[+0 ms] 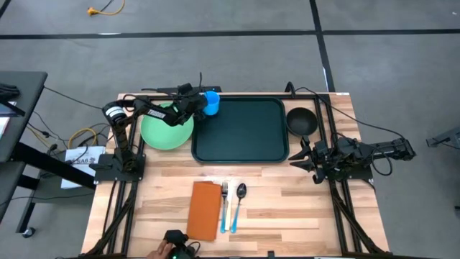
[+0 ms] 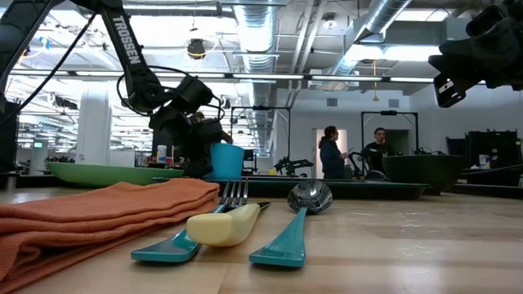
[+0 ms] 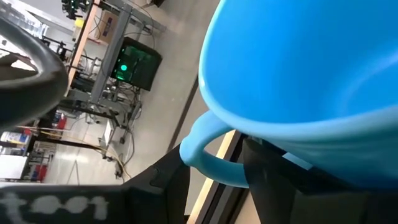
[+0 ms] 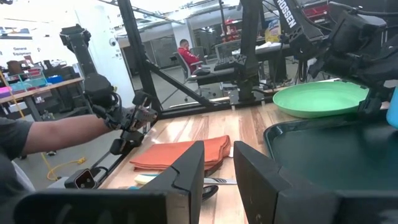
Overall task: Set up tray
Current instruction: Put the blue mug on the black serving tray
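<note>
- The tray lies flat on the bench at upper centre of the high view, its inner surface bare.
- The left claw is at the tray's upper-left corner, closed on a blue cup. In the left wrist view the cup fills the upper right of the frame, its handle pointing toward the lower centre.
- The light-green plate rests on the bench, touching or just beside the tray's left rim; the left arm crosses above it.
- The dark bowl sits just beside the tray's right rim.
- The right claw waits at the right of the high view, near the tray's lower-right corner, fingers parted and empty; the right wrist view shows a clear gap between its fingers.
- An orange napkin, a fork and a spoon lie at lower centre, well apart from the tray.
- Judged step: carrying the cup onto the tray. The next move calls for lowering the cup upright inside the rim at the upper-left corner, then opening the claw.
- Hard to make out: whether the cup's base touches the tray or hangs above it. The left claw's fingertips show at the cup's handle in the left wrist view.
- A person's hand is cut off at the bottom edge of the high view.
</note>
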`<state>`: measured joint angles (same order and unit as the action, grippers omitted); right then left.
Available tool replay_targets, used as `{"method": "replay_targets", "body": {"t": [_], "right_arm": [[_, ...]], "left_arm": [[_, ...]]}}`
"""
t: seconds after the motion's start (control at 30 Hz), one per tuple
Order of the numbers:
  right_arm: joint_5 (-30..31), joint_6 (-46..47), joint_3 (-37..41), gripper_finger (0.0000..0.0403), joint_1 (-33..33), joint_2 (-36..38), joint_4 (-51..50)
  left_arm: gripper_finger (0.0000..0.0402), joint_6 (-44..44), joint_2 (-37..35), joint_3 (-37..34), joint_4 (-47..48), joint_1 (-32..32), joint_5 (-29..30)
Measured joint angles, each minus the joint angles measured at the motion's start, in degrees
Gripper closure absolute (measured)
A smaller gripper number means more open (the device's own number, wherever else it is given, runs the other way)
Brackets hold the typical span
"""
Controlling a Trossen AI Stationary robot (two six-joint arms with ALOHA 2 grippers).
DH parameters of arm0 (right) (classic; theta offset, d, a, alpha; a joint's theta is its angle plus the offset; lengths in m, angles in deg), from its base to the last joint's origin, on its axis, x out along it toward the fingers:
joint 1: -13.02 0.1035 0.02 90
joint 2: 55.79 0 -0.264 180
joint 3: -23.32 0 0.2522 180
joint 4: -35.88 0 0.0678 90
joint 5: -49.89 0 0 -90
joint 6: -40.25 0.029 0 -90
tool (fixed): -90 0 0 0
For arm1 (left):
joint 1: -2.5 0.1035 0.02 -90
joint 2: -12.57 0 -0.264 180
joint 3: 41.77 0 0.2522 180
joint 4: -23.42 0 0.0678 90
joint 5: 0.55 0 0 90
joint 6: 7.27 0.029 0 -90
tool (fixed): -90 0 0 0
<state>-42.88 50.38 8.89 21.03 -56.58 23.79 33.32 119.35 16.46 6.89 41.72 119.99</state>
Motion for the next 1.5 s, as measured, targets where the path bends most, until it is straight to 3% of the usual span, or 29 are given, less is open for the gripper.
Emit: {"method": "replay_targets", "body": {"t": [0.43, 0.77, 1.5], "right_arm": [[0.0, 0.0, 0.0, 0.0321, 0.0, 0.0, 0.0], [0.0, 0.0, 0.0, 0.0321, 0.0, 0.0, 0.0], [0.0, 0.0, 0.0, 0.0321, 0.0, 0.0, -1.2]], "left_arm": [[0.0269, 1.9, 0.0, 0.8, 0.9, 0.1, -0.3], [0.0269, 1.7, 0.0, 6.2, 10.7, 0.2, -3.2], [0.0269, -0.5, -2.3, 6.4, 18.2, -1.1, -6.2]]}}
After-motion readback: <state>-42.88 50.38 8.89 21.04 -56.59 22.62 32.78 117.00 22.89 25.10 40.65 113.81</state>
